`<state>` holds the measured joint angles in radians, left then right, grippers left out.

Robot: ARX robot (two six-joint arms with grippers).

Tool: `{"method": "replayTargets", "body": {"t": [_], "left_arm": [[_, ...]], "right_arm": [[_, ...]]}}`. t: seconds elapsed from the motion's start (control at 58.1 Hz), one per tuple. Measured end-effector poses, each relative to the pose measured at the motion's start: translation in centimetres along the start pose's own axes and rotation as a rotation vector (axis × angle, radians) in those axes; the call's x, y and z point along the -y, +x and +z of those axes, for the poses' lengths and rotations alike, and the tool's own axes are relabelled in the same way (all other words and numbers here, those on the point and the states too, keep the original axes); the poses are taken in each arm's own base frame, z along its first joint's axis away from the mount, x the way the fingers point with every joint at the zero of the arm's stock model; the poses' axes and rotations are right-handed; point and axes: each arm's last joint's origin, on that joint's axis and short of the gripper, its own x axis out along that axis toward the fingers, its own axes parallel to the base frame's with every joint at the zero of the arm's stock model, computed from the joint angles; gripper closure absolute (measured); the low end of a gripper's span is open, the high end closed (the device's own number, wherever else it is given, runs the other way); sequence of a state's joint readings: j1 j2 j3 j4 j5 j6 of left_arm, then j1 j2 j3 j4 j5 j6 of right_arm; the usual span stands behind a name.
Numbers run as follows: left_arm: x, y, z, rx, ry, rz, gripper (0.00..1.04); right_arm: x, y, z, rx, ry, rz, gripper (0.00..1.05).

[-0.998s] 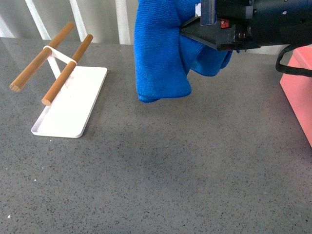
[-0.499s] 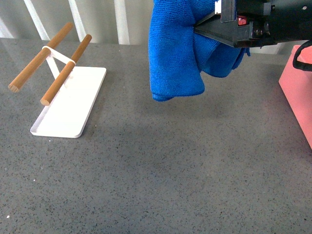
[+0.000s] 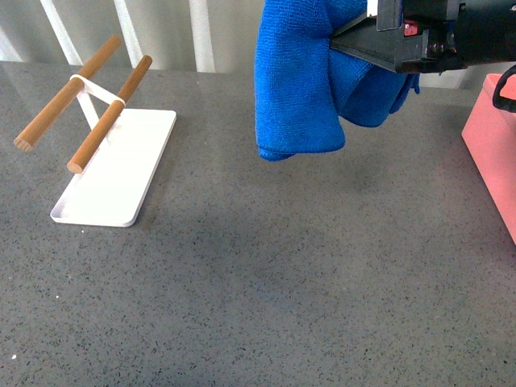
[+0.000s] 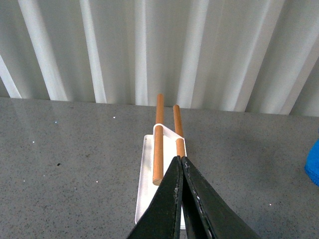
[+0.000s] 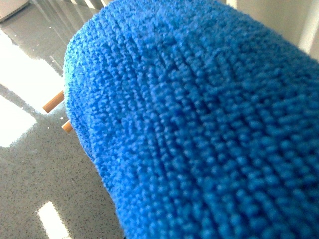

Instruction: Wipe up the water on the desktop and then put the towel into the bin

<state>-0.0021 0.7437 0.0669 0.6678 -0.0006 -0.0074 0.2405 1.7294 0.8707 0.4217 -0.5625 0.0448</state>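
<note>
we see the front view of a dark speckled desktop (image 3: 266, 274). the right gripper (image 3: 337, 44) comes in from the upper right, its jaws pinching a fold of the blue towel (image 3: 298, 81). the towel hangs in the air, clear of the desktop, between the white tray (image 3: 113, 181) and the bin (image 3: 493, 153). in the right wrist view the blue cloth fills nearly the whole picture. in the left wrist view the left gripper (image 4: 180, 162) has its jaws pressed together on nothing and points toward the tray.

we can make out no puddle or wet streak on the desktop, so we judge the wiping is likely done, though a thin film would be hard to see. what is left is carrying the towel over to the bin and dropping it in.

only one pink wall of the bin shows, at the right edge; its inside is out of view. the tray holds nothing but its stand with two wooden rods (image 3: 109, 113).
</note>
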Motion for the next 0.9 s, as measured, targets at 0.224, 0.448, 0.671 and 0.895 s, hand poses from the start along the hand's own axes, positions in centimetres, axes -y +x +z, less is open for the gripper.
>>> {"method": "replayTargets", "body": {"t": [0.224, 0.448, 0.671, 0.895], "left_arm": [[0.0, -1.0, -0.7, 0.011, 0.000, 0.000, 1.01], [0.0, -2.0, -0.2, 0.029, 0.000, -0.001, 1.01], [0.0, -2.7, -0.1, 0.033, 0.000, -0.001, 1.01], [0.0, -3.3, 0.0, 0.035, 0.000, -0.001, 1.01]], "right_arm": [[0.2, 0.2, -0.2, -0.002, -0.005, -0.020, 1.01], [0.2, 0.3, -0.4, -0.025, -0.014, -0.024, 1.01], [0.3, 0.3, -0.5, -0.047, -0.029, -0.042, 1.01], [0.4, 0.4, -0.7, -0.051, -0.043, -0.068, 1.01]]}}
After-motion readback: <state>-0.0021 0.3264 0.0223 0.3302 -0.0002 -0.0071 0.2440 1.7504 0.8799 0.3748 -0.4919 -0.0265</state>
